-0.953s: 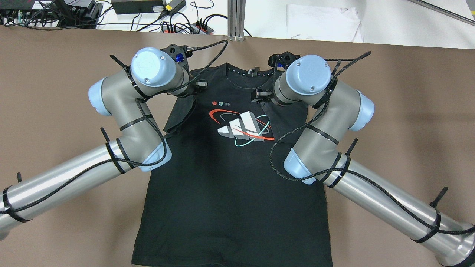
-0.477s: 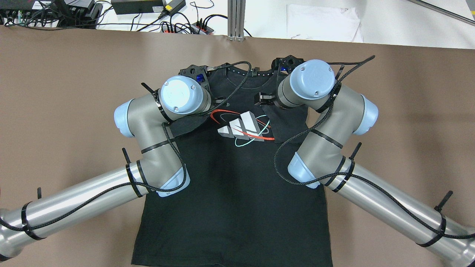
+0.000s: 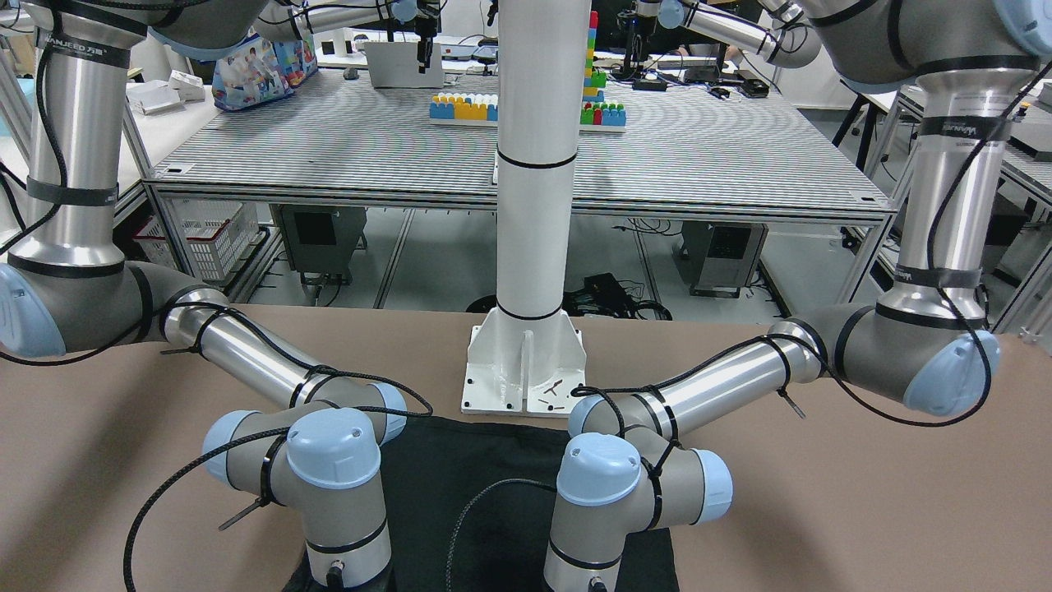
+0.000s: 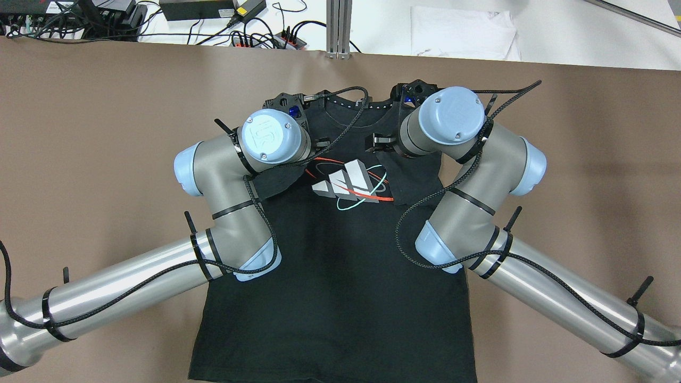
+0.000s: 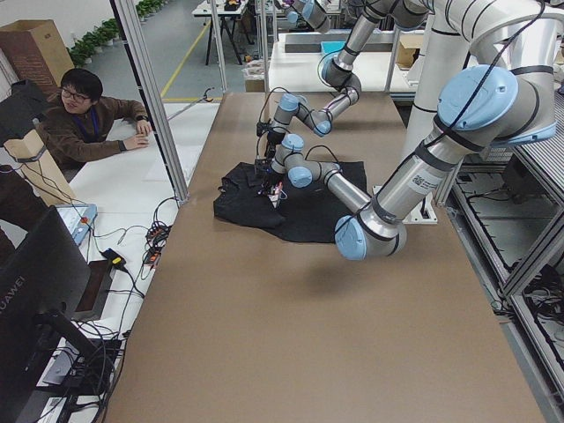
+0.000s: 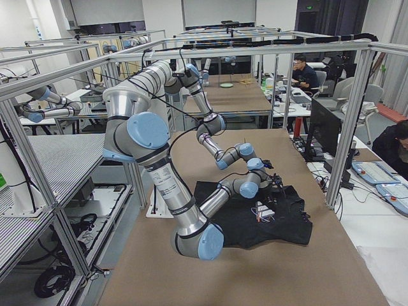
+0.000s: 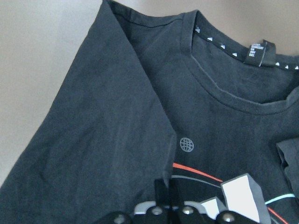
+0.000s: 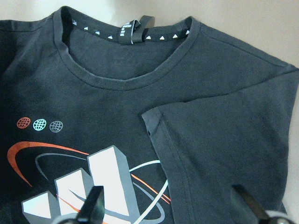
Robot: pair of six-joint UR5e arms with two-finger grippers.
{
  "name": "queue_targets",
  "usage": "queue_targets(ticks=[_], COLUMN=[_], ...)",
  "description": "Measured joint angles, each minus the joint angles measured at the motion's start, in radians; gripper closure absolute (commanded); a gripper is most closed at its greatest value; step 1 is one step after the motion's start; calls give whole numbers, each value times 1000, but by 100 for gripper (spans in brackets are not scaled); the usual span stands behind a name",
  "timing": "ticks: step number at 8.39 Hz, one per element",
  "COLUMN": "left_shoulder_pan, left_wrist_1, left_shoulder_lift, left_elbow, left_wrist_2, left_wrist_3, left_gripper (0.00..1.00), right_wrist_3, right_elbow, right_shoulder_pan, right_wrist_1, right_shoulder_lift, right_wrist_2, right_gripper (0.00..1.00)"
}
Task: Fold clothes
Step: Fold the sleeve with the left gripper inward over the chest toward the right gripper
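Observation:
The clothes are one black T-shirt (image 4: 335, 276) lying flat on the brown table, with a white three-stripe logo (image 4: 348, 183) on its chest. My left gripper (image 4: 321, 144) is over the chest's left side, shut on the hem of the left sleeve (image 4: 274, 183). In the left wrist view the shut fingers (image 7: 164, 193) pinch a fold of black fabric. My right gripper (image 4: 379, 142) hovers open well above the right sleeve (image 8: 224, 149), which lies folded inward over the chest. Its fingertips (image 8: 96, 200) stand wide apart with nothing between them.
Cables and power strips (image 4: 255, 37) and a white cloth (image 4: 463, 32) lie past the table's far edge. The robot's white pedestal (image 3: 523, 366) stands at the shirt's bottom hem. A seated person (image 5: 84, 119) is beyond the table's far side.
My left arm has swung right and inward, carrying the left sleeve over the chest. The right arm has barely shifted, staying open over the folded right sleeve.

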Motion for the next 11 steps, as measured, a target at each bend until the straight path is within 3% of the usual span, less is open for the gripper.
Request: queue_targets(ticks=[9, 10, 11], left_shoulder_pan=[-60, -63, -65], left_wrist_1=[-24, -29, -33], left_shoulder_lift=[-131, -146, -153], left_elbow=[194, 216, 228], left_wrist_2=[34, 34, 34], left_wrist_3=[-42, -48, -52], left_gripper=[100, 96, 2], right_wrist_3=[0, 0, 0], right_elbow=[17, 17, 17], right_shoulder_pan=[-7, -7, -7], right_wrist_1=[-4, -4, -4], right_shoulder_lift=[-10, -9, -9], right_wrist_2=[3, 2, 3], right_gripper=[6, 6, 6])
